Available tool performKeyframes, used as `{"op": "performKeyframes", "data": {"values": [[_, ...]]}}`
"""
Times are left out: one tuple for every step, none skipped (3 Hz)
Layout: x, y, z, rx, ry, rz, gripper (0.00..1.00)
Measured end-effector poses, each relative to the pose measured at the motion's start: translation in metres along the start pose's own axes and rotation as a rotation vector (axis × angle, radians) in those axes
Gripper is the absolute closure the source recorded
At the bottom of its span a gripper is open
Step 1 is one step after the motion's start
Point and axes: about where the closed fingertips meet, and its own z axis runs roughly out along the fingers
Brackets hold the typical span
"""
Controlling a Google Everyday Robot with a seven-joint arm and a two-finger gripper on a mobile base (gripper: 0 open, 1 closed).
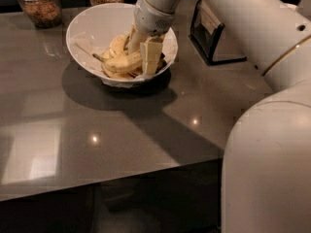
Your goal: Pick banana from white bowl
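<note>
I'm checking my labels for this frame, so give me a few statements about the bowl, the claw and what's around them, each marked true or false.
1. The claw is down inside the white bowl, among the bananas. True.
2. The white bowl lies tipped on its side. False: it stands upright on the grey table.
3. A glass jar stands on the table beyond the bowl. True.
4. The black stand sits inside the bowl. False: it stands on the table beside the bowl, apart from it.
</note>
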Motion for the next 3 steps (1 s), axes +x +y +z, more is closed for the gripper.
{"op": "performKeyframes", "data": {"values": [[0.004, 0.004, -0.014, 0.002, 0.035, 0.008, 0.98], [0.007, 0.008, -0.022, 0.004, 0.046, 0.010, 1.00], [0.008, 0.015, -0.033, 0.016, 0.050, 0.009, 1.00]]}}
